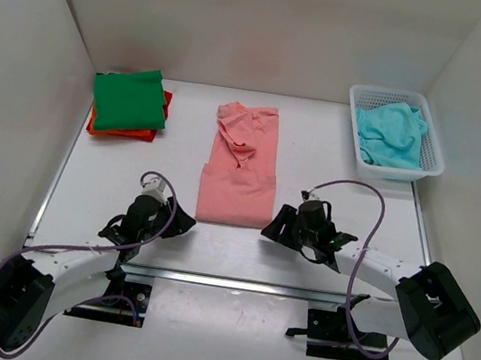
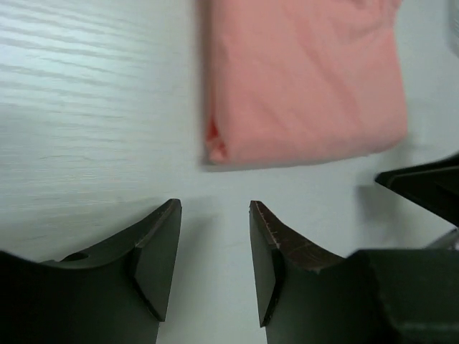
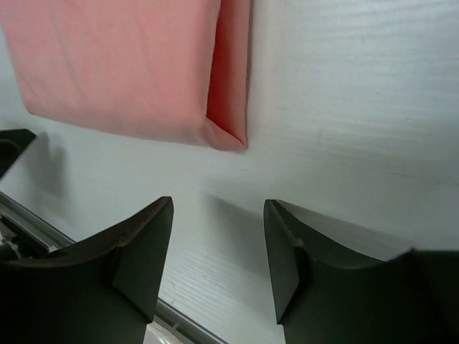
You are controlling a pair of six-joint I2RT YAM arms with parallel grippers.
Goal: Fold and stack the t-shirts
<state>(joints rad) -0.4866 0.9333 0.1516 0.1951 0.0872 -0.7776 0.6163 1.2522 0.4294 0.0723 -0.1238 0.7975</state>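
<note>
You're looking at a lab test booth: plain white panel walls [image 1: 246, 18] box in a white wood-grain table [image 1: 334, 158].

The salmon pink t-shirt [image 1: 241, 166] lies folded lengthwise mid-table. The green t-shirt [image 1: 129, 98] sits folded on the orange-red t-shirt [image 1: 121, 132], far left. The turquoise t-shirt [image 1: 390, 134] lies crumpled in the white mesh basket [image 1: 400, 172].

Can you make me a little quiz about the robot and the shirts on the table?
1. True or false: the turquoise t-shirt lies in the white mesh basket.
2. Which colour lies on the orange-red t-shirt? A green, B pink, C turquoise.
3. Fill in: the left gripper and right gripper both stand ____.
Key: 1 true. 2 A, the green t-shirt. 3 open, holding nothing, near the salmon pink t-shirt.
</note>
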